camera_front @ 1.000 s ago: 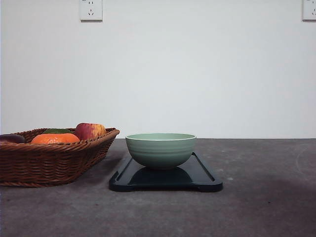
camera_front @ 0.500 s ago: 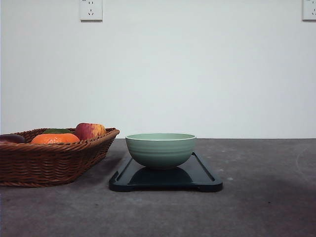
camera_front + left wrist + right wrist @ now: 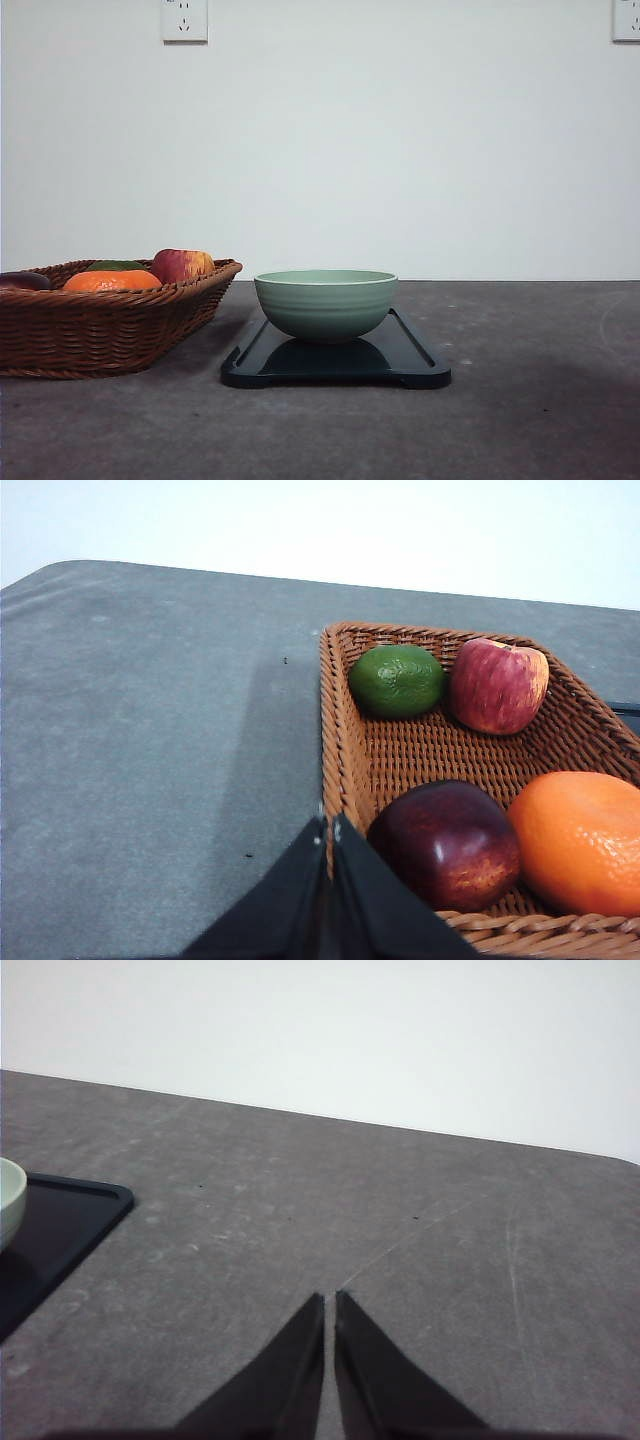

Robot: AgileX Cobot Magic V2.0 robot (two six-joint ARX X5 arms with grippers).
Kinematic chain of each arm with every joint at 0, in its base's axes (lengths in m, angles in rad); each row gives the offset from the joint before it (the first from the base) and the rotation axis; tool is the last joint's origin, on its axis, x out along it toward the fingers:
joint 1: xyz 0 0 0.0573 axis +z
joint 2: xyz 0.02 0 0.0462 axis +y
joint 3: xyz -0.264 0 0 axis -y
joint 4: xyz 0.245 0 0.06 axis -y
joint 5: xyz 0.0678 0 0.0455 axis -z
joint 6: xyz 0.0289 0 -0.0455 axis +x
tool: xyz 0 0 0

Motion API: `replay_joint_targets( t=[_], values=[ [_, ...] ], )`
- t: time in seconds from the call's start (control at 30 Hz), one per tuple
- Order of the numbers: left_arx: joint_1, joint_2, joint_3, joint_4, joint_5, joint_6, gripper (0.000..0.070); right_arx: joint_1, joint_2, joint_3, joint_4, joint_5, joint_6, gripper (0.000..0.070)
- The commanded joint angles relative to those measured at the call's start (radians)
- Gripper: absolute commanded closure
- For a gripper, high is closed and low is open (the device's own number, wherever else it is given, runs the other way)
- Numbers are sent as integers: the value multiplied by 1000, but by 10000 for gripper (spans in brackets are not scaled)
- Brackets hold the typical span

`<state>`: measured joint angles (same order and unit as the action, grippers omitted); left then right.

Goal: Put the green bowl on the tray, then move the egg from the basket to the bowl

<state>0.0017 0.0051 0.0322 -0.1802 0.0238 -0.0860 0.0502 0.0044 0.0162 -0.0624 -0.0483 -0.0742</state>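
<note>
The green bowl sits upright on the dark tray, in the middle of the grey bench. To the left, just beside the tray, lies the wicker basket, holding a lime, a red apple, a dark red apple and an orange. The left gripper hangs at the basket's near left rim, fingers closed. The right gripper hovers over bare bench right of the tray, fingers closed together.

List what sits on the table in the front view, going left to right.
Wicker basket holding fruit, then the green bowl, which sits on the dark tray, then bare table.
</note>
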Motion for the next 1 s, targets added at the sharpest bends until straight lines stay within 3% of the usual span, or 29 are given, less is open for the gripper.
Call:
replay_joint_targets(
  t=[0.0,0.97],
  values=[
    [1,-2,-18,-2,-2,14,700,0,-1,-4,15,3,10,689],
    [1,-2,-18,-2,-2,14,700,0,-1,-4,15,3,10,689]
  ],
)
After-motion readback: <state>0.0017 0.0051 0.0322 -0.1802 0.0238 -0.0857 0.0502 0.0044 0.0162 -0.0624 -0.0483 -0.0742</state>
